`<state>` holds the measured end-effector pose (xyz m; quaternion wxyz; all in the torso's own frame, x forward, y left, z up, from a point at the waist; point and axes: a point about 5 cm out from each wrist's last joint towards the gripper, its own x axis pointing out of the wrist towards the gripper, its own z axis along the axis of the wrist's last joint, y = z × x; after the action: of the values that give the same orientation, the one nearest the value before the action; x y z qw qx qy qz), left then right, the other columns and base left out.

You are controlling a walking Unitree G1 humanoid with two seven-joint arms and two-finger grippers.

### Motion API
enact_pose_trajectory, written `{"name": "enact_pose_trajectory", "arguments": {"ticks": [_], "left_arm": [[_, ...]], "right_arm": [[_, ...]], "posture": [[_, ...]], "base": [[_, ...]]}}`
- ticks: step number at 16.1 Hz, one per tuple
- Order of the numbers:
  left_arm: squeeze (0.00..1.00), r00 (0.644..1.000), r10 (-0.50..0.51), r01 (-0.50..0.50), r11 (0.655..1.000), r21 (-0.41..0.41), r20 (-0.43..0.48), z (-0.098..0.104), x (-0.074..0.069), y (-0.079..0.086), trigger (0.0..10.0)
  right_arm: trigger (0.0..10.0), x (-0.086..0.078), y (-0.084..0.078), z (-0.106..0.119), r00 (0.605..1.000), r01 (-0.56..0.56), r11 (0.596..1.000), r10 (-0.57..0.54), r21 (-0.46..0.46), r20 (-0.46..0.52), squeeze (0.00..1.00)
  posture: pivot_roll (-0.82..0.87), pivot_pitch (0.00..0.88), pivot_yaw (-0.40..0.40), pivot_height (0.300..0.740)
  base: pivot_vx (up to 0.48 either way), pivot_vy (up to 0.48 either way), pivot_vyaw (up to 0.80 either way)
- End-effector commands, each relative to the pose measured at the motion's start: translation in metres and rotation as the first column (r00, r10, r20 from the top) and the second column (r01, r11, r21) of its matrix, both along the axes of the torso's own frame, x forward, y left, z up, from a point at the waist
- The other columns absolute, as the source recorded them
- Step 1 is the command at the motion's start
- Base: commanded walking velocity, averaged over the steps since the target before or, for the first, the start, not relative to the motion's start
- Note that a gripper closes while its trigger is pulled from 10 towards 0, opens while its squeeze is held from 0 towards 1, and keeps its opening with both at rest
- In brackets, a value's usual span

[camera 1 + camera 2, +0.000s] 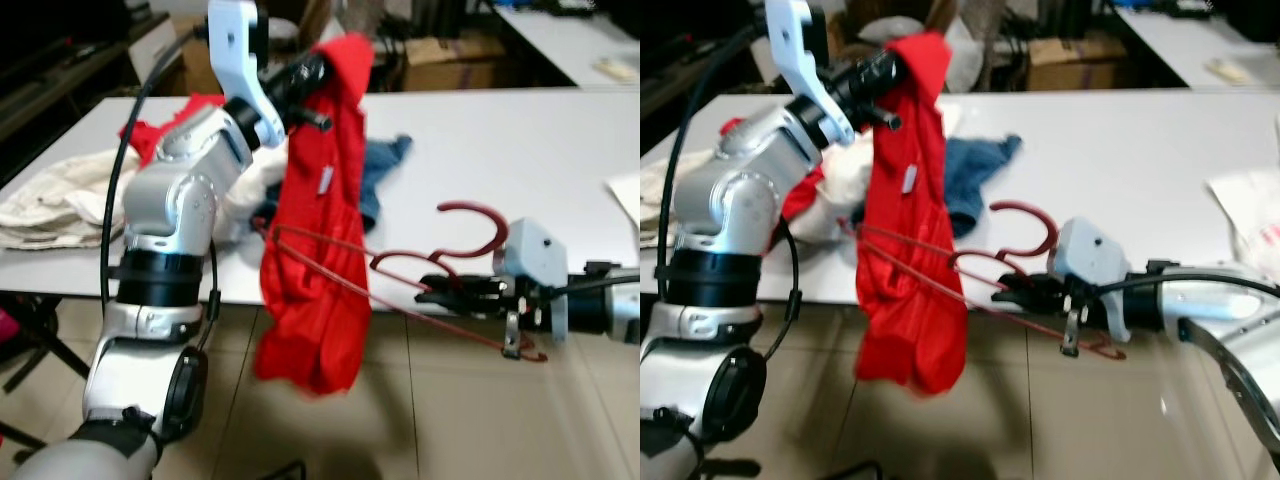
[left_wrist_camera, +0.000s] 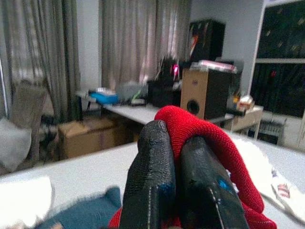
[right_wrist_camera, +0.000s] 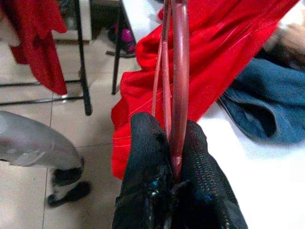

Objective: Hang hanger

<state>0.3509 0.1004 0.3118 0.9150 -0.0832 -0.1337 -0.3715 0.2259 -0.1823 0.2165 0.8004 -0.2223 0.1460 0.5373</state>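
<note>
My left gripper is raised over the white table and shut on the top of a red garment, which hangs down past the table's front edge. The left wrist view shows both black fingers pinching the red cloth. My right gripper is at the table's front edge, shut on a dark red wire hanger near its hook. The hanger's far arm reaches across the front of the garment. In the right wrist view the fingers clamp the hanger's wires.
A blue cloth lies on the table behind the red garment. A cream cloth pile and another red cloth lie at the left end. Cardboard boxes stand beyond the table. Tiled floor lies below.
</note>
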Motion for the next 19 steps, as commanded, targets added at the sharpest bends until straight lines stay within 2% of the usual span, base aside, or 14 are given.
{"name": "enact_pose_trajectory", "arguments": {"ticks": [1, 3, 5, 8, 10, 11, 12, 13, 14, 15, 16, 17, 18, 19], "left_arm": [[0.0, 0.999, 0.007, -0.006, 1.0, -0.007, 0.039, 0.014, -0.005, 0.008, 10.0], [0.0, 0.998, -0.015, 0.015, 1.0, -0.004, 0.061, 0.03, -0.013, 0.004, 10.0], [0.0, 0.993, -0.082, 0.083, 0.997, -0.004, 0.09, 0.043, -0.024, -0.003, 10.0], [0.0, 0.976, -0.173, 0.174, 0.985, 0.002, 0.133, 0.055, -0.036, -0.014, 10.0], [0.0, 0.953, -0.249, 0.26, 0.965, -0.044, 0.174, 0.07, -0.045, -0.021, 10.0], [0.0, 0.945, -0.266, 0.281, 0.958, -0.058, 0.189, 0.076, -0.047, -0.023, 10.0], [0.0, 0.94, -0.268, 0.292, 0.953, -0.088, 0.211, 0.081, -0.048, -0.022, 10.0], [0.0, 0.936, -0.263, 0.296, 0.948, -0.119, 0.233, 0.087, -0.048, -0.02, 10.0], [0.0, 0.938, -0.234, 0.281, 0.945, -0.166, 0.258, 0.094, -0.047, -0.014, 10.0], [0.0, 0.939, -0.215, 0.27, 0.944, -0.19, 0.268, 0.098, -0.046, -0.011, 10.0], [0.0, 0.947, -0.17, 0.237, 0.943, -0.234, 0.273, 0.102, -0.043, -0.003, 10.0], [0.0, 0.963, -0.112, 0.173, 0.955, -0.241, 0.246, 0.101, -0.037, 0.004, 10.0], [0.0, 0.978, -0.062, 0.108, 0.967, -0.232, 0.197, 0.092, -0.029, 0.01, 10.0], [0.0, 0.985, -0.037, 0.075, 0.972, -0.224, 0.169, 0.084, -0.024, 0.011, 10.0]], "right_arm": [[10.0, 0.001, 0.004, 0.001, 0.999, -0.032, 0.999, 0.032, -0.014, 0.006, 0.0], [10.0, 0.008, 0.004, 0.002, 0.999, -0.035, 0.999, 0.035, -0.019, 0.015, 0.0], [10.0, 0.027, 0.004, 0.005, 0.997, 0.026, 1.0, -0.026, -0.002, 0.073, 0.0], [10.0, 0.058, -0.002, 0.013, 0.969, 0.183, 0.983, -0.183, 0.015, 0.164, 0.0], [10.0, 0.086, -0.016, 0.03, 0.908, 0.333, 0.942, -0.33, 0.035, 0.257, 0.0], [10.0, 0.095, -0.022, 0.038, 0.887, 0.368, 0.929, -0.361, 0.03, 0.287, 0.0], [10.0, 0.108, -0.035, 0.056, 0.844, 0.412, 0.911, -0.382, 0.003, 0.377, 0.0], [10.0, 0.123, -0.048, 0.078, 0.764, 0.479, 0.878, -0.421, 0.009, 0.489, 0.0], [10.0, 0.138, -0.064, 0.123, 0.531, 0.589, 0.79, -0.537, 0.17, 0.655, 0.0], [10.0, 0.141, -0.071, 0.148, 0.382, 0.616, 0.734, -0.596, 0.287, 0.706, 0.0], [10.0, 0.137, -0.08, 0.191, 0.236, 0.532, 0.647, -0.733, 0.547, 0.638, 0.0], [10.0, 0.138, -0.075, 0.194, 0.342, 0.463, 0.694, -0.714, 0.551, 0.611, 0.0], [10.0, 0.147, -0.064, 0.166, 0.453, 0.472, 0.792, -0.594, 0.387, 0.665, 0.0], [10.0, 0.154, -0.058, 0.134, 0.549, 0.469, 0.832, -0.538, 0.296, 0.64, 0.0]], "posture": [[-0.09, 0.0, 0.012, 0.74], [-0.08, 0.0, -0.013, 0.74], [-0.07, 0.0, -0.012, 0.74], [-0.07, 0.0, -0.002, 0.74], [-0.08, 0.0, 0.009, 0.74], [-0.08, 0.0, 0.009, 0.74], [-0.09, 0.0, 0.022, 0.74], [-0.09, 0.0, 0.026, 0.74], [-0.09, 0.0, 0.023, 0.74], [-0.09, 0.0, 0.023, 0.74], [-0.08, 0.0, 0.015, 0.74], [-0.08, 0.0, 0.008, 0.74], [-0.07, 0.0, 0.005, 0.74], [-0.07, 0.0, 0.006, 0.74]], "base": [[0.405, 0.0, 0.0], [0.187, 0.0, 0.0], [0.0, 0.0, 0.0], [0.0, 0.0, 0.0], [0.0, 0.0, 0.0], [0.0, 0.0, 0.0], [0.0, 0.0, 0.0], [0.0, 0.0, 0.0], [0.0, 0.0, 0.0], [0.0, 0.0, 0.0], [0.0, 0.0, 0.0], [0.0, 0.0, 0.0], [0.0, 0.0, 0.0], [0.0, 0.0, 0.0]]}}
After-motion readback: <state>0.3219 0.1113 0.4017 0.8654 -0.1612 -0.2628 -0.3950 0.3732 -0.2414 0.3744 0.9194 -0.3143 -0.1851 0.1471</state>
